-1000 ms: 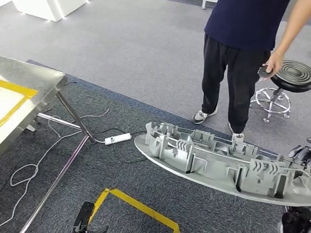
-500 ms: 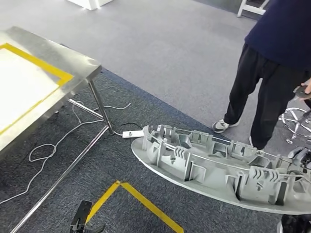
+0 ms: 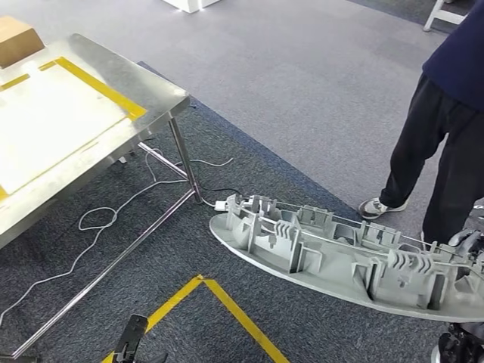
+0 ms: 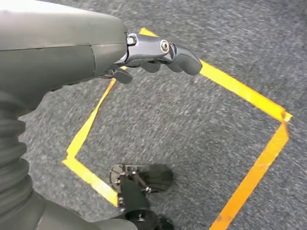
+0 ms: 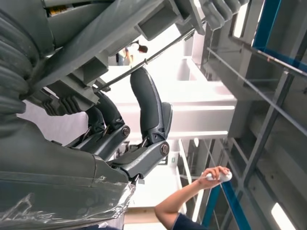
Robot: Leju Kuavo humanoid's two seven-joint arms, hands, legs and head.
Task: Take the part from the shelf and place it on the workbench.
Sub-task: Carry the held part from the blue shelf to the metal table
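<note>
Item, part (image 3: 342,261): long grey moulded plastic piece, ribbed side up, carried level across the lower right of your head view, its rounded tip pointing toward 9 o'clock, well apart from the desk. Item, right robot hand (image 5: 145,139): under the part's right-hand end; in the right wrist view you see its thumb and dark fingers curled up around the ribs, so it grips the part. Item, left robot hand (image 4: 163,52): hanging over the carpet beside yellow floor tape (image 4: 250,96), fingers loosely curled, holding nothing. Item, desk (image 3: 165,98): steel top with a yellow-taped outline, at 10 o'clock. Change over the last second: the desk has slid from the far left edge well into your view and more of its top shows, while the person (image 3: 451,151) at 2 o'clock has drifted toward the right edge; the whole scene shifted together, so the robot has turned toward the desk, and the part kept its place in the grip. Reading for you: carry stage, turn nearly made, approach and set-down still to come; the free tip will reach the desk first.
</note>
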